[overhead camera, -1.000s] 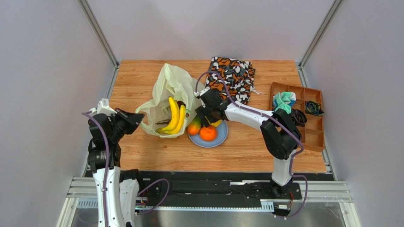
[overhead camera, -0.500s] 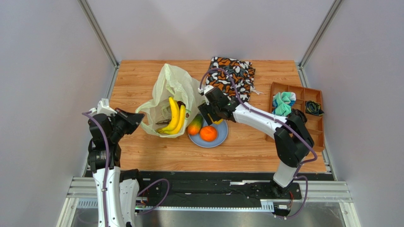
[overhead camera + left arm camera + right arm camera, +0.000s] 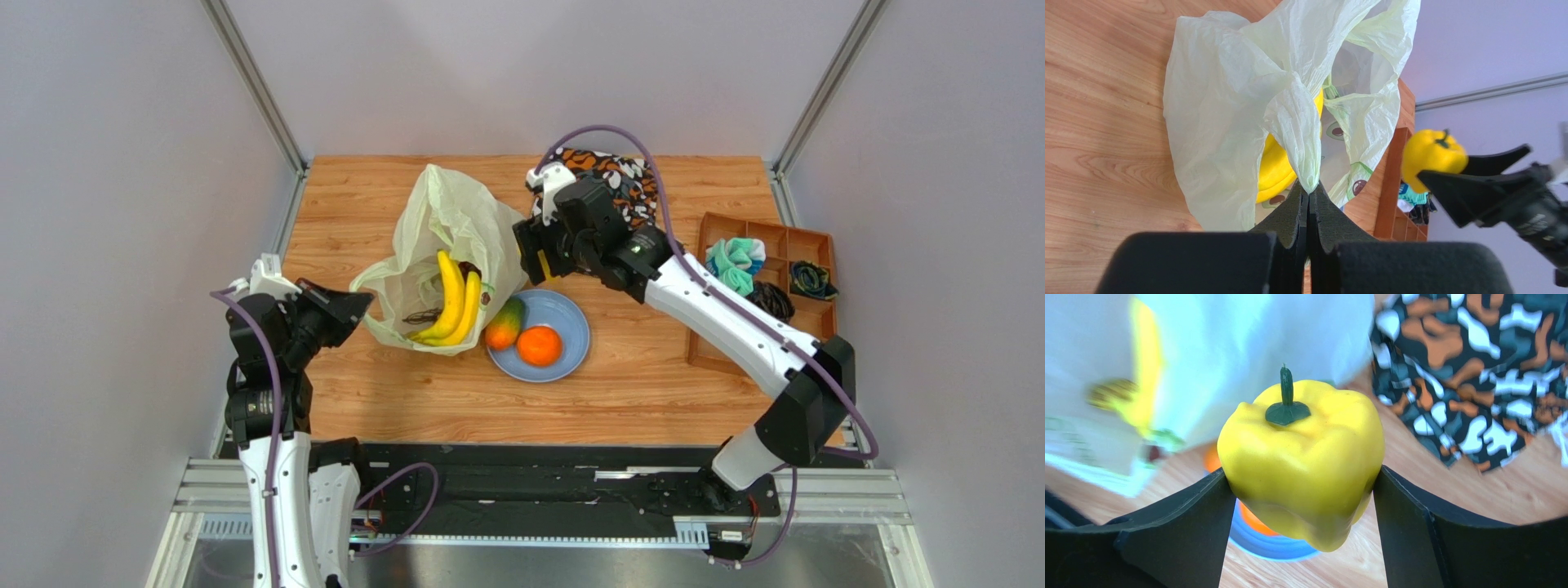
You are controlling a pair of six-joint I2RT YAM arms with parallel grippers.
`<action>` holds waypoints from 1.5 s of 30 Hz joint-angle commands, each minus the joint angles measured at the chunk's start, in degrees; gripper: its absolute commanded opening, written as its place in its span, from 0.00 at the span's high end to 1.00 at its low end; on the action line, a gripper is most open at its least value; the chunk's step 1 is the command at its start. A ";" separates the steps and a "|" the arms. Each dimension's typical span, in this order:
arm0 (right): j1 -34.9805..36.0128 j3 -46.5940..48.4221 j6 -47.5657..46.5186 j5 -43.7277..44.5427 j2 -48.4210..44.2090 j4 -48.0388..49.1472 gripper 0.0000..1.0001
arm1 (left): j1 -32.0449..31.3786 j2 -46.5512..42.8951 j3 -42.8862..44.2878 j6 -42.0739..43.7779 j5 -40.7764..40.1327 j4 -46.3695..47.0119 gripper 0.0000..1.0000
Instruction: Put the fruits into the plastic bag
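The pale yellow-green plastic bag (image 3: 448, 233) lies open at the table's left-middle, with yellow bananas (image 3: 451, 300) in its mouth. My left gripper (image 3: 356, 301) is shut on the bag's edge (image 3: 1306, 153) and holds it up. A red-green mango (image 3: 504, 325) and an orange (image 3: 539, 347) sit on the blue plate (image 3: 570, 321). My right gripper (image 3: 531, 255) is raised beside the bag's right side. It is shut on the small yellow fruit (image 3: 1303, 459), which has a green stem and also shows in the left wrist view (image 3: 1433, 158). Grapes are not clearly visible.
An orange-black-white patterned cloth bag (image 3: 604, 200) lies at the back, right behind my right gripper. A brown divided tray (image 3: 797, 343) with small items stands at the right edge. Grey walls close in both sides.
My right gripper has lifted the small yellow fruit off the plate and carried it up and back, beside the bag. The left arm has not moved.
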 commanded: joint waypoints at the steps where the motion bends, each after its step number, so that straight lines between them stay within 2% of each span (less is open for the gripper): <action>1: 2.14 9.36 2.24 -8.54 -3.54 3.89 0.63 | -0.11 -0.24 2.84 -0.52 1.22 1.33 1.00; 8: 12.85 25.17 -3.20 -11.82 10.25 -3.39 0.64 | -0.03 -0.24 3.27 -1.14 2.10 1.33 1.00; 15: 16.48 38.54 -3.57 -11.73 23.53 -13.85 0.64 | -0.03 -0.94 3.10 -1.67 3.06 1.33 1.00; 25: 16.56 44.35 -1.11 -9.97 31.00 -15.97 0.63 | -0.11 -1.56 2.31 -2.81 4.21 2.03 1.00; 34: 16.48 47.16 4.86 -7.69 35.49 -12.02 0.59 | -0.03 -2.79 0.82 -4.30 4.91 2.47 1.00; 39: 16.30 48.40 8.73 -7.42 38.04 -10.09 0.59 | -0.11 -3.05 0.73 -4.48 5.00 2.65 1.00; 41: 16.21 48.75 9.70 -4.88 38.92 -8.60 0.59 | -0.11 -3.23 0.55 -4.57 4.91 2.65 1.00; 44: 16.13 50.06 10.85 -4.17 40.23 -7.97 0.54 | -0.11 -3.40 0.55 -4.66 4.91 2.65 1.00; 45: 16.13 50.15 11.11 -4.17 40.50 -7.89 0.50 | -0.03 -3.40 0.55 -4.66 4.91 2.65 1.00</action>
